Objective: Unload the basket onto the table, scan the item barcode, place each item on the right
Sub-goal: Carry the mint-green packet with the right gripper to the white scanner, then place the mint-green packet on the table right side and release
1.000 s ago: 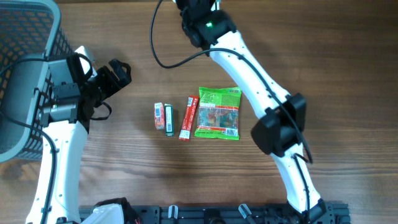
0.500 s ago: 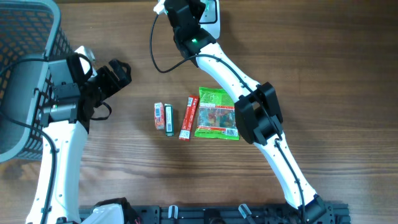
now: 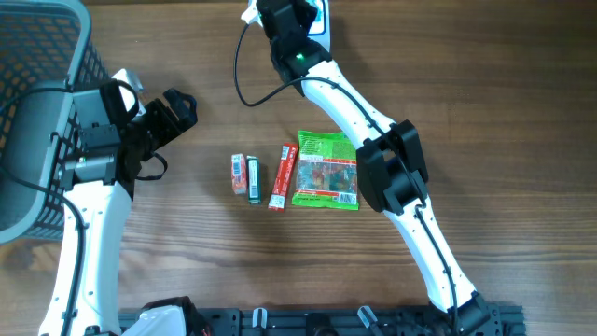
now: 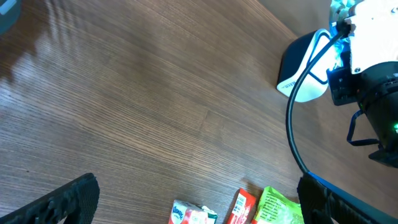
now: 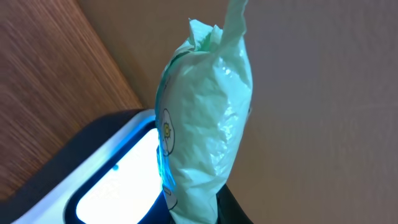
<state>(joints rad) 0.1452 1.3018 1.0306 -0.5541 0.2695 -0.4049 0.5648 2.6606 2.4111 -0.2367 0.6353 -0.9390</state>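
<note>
Over the last second the right arm has been folded in. The pale green packet [image 5: 205, 124] is now held upright at the lit scanner [image 5: 118, 180] window, at the table's far edge. The right gripper [image 3: 280, 11] is clamped narrow on the packet. The barcode side can't be made out and is possibly turned away. The left gripper [image 3: 173, 110] is parked wide, empty. The green bag [image 3: 326, 169], red stick [image 3: 282, 176] and small boxes [image 3: 245, 175] are left mid-table, well clear.
</note>
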